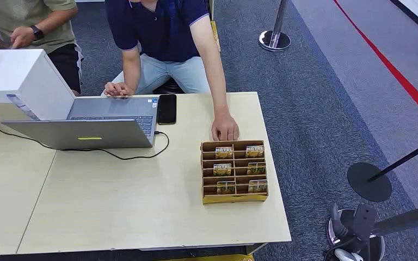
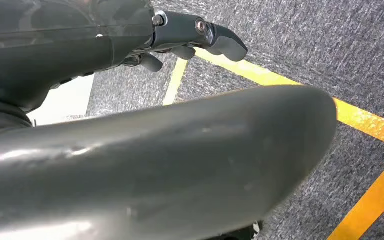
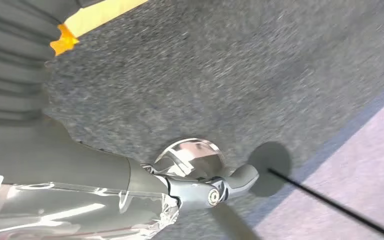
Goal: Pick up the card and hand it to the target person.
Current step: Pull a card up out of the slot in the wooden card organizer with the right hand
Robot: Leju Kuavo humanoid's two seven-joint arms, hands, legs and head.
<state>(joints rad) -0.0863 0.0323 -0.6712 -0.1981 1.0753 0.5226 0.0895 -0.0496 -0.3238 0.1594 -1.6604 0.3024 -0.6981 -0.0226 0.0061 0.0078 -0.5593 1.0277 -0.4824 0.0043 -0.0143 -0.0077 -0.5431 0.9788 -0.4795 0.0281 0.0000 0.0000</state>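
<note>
cards [image 1: 223, 153] sit in the holder [image 1: 234, 198]; right hand [image 1: 342, 235] hangs, seemingly empty.

- The head view looks forward and down from high up onto the tabletop [image 1: 141, 206], with grey carpet [image 1: 315, 109] filling the right of the frame.
- The left wrist view sits close behind the left robot hand [image 2: 190, 37], facing down at carpet crossed by yellow floor lines [image 2: 360, 117].
- The right wrist view sits close behind the right robot hand [image 3: 205, 187], facing down at carpet and a chrome stanchion base [image 3: 192, 155]; it shares that carpet with the head view.
</note>
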